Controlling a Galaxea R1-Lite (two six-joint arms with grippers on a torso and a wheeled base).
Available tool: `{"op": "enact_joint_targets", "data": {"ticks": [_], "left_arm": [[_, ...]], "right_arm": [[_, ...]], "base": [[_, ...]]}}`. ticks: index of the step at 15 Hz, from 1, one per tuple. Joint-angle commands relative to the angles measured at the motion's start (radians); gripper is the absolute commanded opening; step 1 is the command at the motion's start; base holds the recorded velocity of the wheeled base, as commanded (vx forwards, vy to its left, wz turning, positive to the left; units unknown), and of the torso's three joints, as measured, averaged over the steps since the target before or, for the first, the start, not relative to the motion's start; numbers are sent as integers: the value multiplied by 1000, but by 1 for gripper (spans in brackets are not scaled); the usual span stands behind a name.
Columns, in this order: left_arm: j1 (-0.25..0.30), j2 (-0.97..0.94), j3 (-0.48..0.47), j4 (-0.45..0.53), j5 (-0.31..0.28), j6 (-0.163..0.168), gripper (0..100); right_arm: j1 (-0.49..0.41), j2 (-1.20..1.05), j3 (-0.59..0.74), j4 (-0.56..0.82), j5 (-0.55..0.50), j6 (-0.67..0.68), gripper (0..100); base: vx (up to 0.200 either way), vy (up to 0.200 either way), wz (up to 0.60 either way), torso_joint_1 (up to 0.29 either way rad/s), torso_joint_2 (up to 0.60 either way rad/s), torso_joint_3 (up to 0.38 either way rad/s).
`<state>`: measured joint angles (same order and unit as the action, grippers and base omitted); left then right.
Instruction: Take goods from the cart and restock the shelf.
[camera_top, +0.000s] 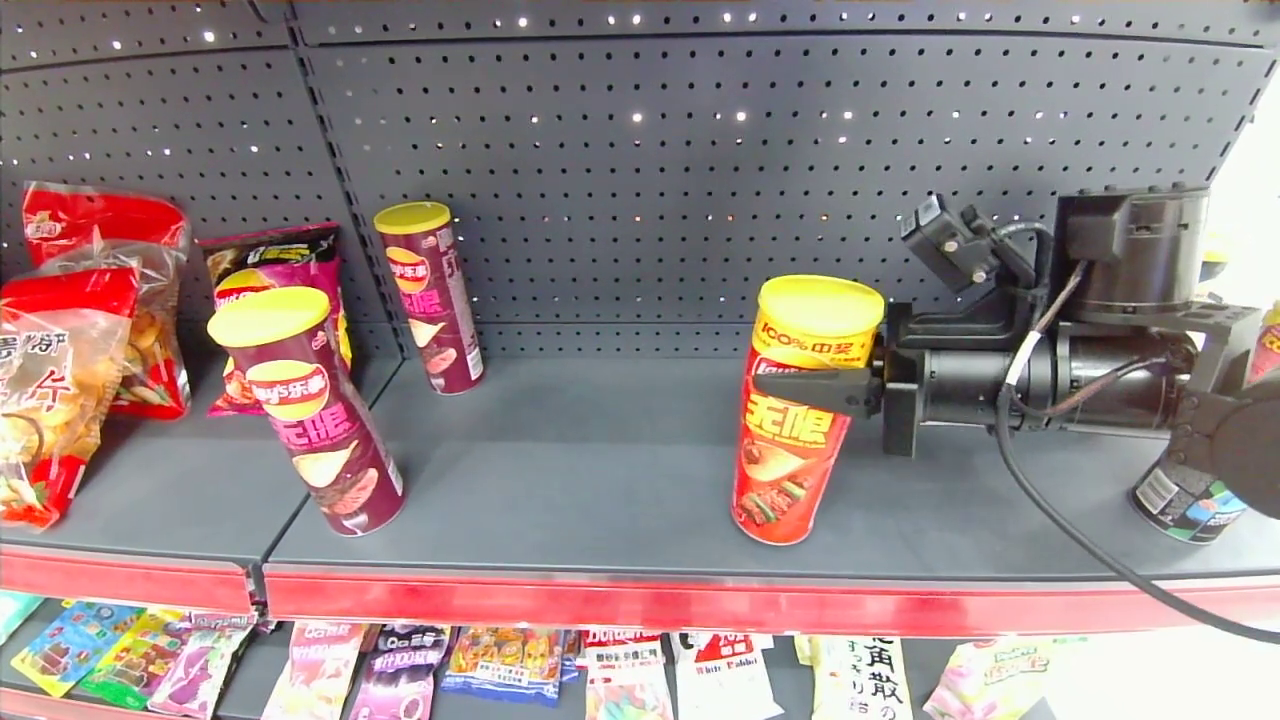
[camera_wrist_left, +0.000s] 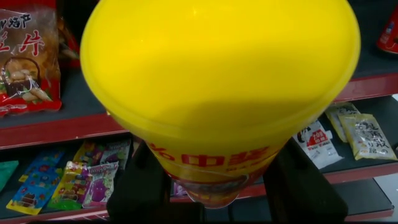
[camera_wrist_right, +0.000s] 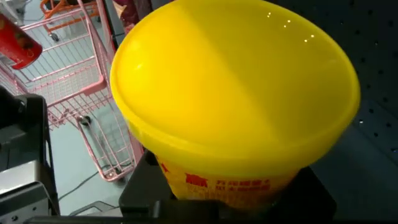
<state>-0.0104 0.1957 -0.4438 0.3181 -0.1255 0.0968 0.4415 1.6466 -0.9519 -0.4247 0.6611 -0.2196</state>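
Restock part-done: right gripper (camera_top: 812, 388) jaws clamped on red yellow-lidded cardboard chip tube (camera_top: 795, 450) standing on grey shelf (camera_top: 600, 480); left gripper (camera_wrist_left: 217, 190) jaws clamp second such tube (camera_wrist_left: 217, 93), unshelved.

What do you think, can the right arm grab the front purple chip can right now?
Probably not yet. The right pincer is shut on the red chip can, so it is full. The shelf between that and the front purple chip can looks bare, so after letting go the way seems free.

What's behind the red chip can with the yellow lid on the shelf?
The dark grey perforated back panel shows behind the red cylindrical chip can; the strip directly behind it is covered.
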Motion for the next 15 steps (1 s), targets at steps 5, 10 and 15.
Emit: {"op": "enact_joint_targets", "data": {"ticks": [5,10,15], "left_arm": [[0,1,-1,-1,-2,0,0],[0,2,-4,-2,-2,0,0],[0,2,-6,-2,-2,0,0]], "right_arm": [[0,1,36,0,25,-43,0],[0,-7,64,-2,25,-43,0],[19,-21,68,-2,52,-35,0]], "base": [[0,0,0,0,0,0],[0,0,0,0,0,0],[0,0,0,0,0,0]]}}
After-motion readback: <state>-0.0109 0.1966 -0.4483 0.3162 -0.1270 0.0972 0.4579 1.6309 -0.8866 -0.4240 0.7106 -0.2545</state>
